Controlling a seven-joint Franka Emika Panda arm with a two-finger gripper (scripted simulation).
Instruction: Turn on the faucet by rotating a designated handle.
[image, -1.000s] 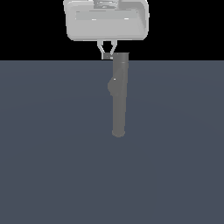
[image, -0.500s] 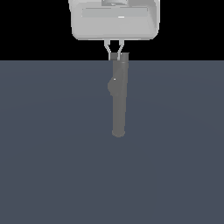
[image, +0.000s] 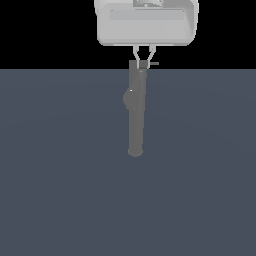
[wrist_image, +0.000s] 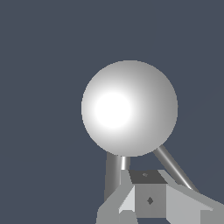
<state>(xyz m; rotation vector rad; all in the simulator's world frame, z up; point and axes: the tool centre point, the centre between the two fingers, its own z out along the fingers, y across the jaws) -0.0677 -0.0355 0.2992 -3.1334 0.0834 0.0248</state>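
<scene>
The faucet (image: 136, 115) is a long dark grey tube on the flat floor, with a rounded bulge (image: 127, 98) on the exterior view's left and a rounded near end. The handle (image: 154, 63) is a thin short rod sticking out to the exterior view's right from the tube's far end. My gripper (image: 143, 61) hangs over that far end. Its two thin fingers meet in a V at the handle's root, with nothing visibly held. In the wrist view a shiny rounded grey end (wrist_image: 129, 108) fills the middle, with a thin rod (wrist_image: 173, 168) and my fingers (wrist_image: 127, 203) beside it.
A flat blue-grey floor (image: 60, 175) lies all around the faucet. The background beyond its far edge is black. Nothing else shows.
My gripper has moved steadily to the exterior view's right along the faucet's far end. The handle rod now shows on the right of my fingertips.
</scene>
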